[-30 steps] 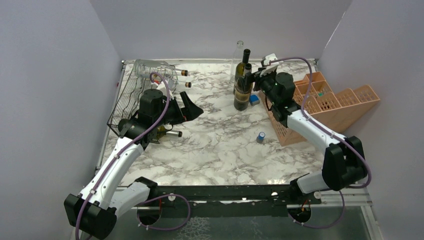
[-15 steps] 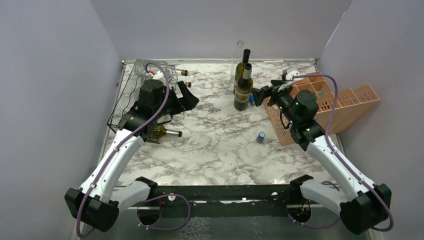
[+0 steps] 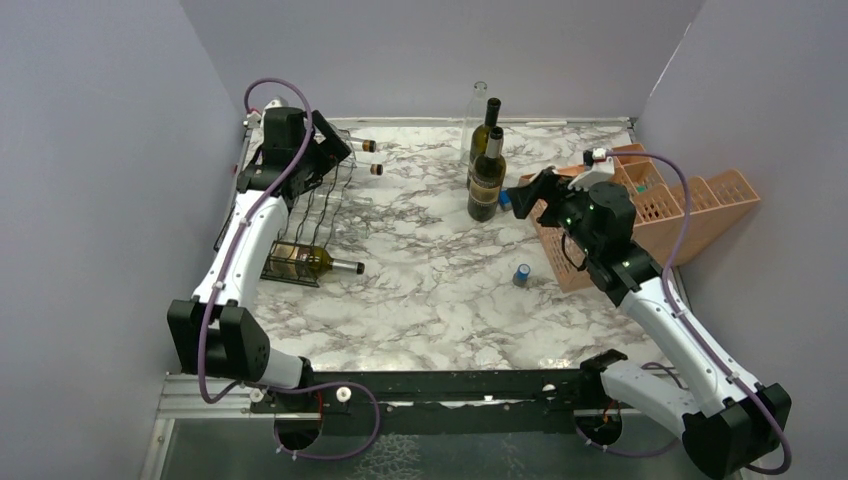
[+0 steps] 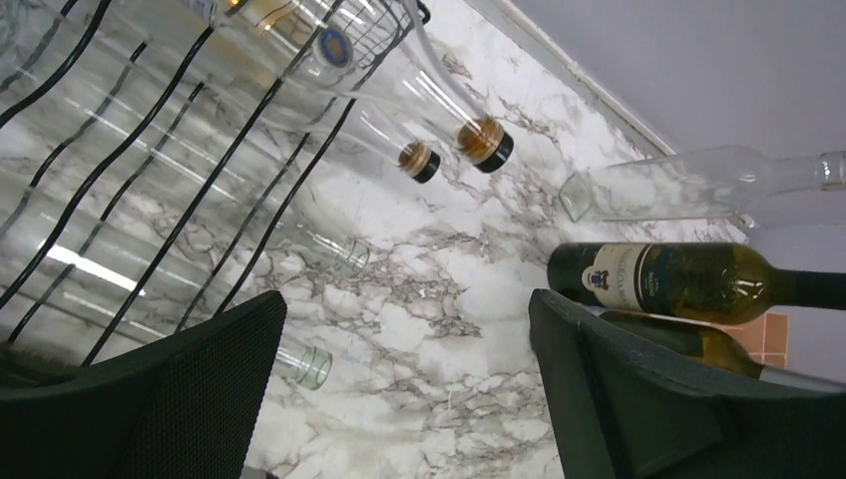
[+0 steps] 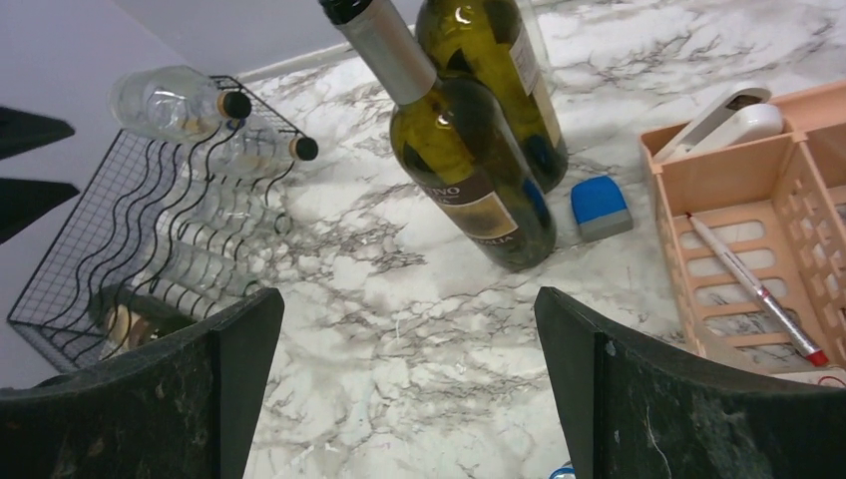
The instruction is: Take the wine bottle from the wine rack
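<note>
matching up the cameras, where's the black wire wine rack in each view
Top external: wine rack on the left side, upper half of the picture.
Left wrist: close up, filling the upper left.
Right wrist: left side, mid-height.
Shared landmark: the two dark wine bottles, visible in all three.

Left gripper [image 4: 407, 339], arm stretched far forward, jaws spread wide; right gripper [image 5: 409, 344], elbow bent, jaws likewise parted.

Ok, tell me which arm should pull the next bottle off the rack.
Left. The left gripper hangs open at the wine rack; the right gripper sits across the table beside the orange crate.
</note>
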You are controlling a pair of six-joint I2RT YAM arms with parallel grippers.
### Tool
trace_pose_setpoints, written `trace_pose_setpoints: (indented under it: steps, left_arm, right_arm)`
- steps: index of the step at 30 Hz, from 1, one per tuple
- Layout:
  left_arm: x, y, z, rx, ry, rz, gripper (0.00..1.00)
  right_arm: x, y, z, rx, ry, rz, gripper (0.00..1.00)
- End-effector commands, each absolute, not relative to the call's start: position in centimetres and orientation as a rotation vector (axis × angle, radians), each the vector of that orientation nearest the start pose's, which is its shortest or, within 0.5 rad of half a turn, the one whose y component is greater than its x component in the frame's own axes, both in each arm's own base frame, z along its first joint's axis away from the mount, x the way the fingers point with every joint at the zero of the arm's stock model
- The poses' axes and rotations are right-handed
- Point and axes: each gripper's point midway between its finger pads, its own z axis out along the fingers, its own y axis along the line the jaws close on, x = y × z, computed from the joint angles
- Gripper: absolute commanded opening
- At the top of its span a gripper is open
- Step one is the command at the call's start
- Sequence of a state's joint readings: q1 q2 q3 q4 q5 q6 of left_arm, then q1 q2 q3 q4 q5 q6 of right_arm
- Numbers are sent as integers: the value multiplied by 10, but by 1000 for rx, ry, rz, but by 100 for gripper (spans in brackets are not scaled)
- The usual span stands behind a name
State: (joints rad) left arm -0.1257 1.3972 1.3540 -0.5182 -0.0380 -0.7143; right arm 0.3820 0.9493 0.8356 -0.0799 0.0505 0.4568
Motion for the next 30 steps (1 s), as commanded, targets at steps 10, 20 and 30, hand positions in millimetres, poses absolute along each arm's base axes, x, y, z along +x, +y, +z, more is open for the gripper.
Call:
trace_pose_setpoints:
  steps: [10,20,30]
  left_arm:
    - [398,-85,242,-576,2148,-529,96]
    - [339,-86,261,-252,2141,-499,97]
    - [309,-84,303,-141,1989,-506,99]
  right_arm:
    - [290,156,321,-244,1633,601,100]
    - [281,221,293,-607,1713,886,100]
    - [255,345,236,-829,1819,992,100]
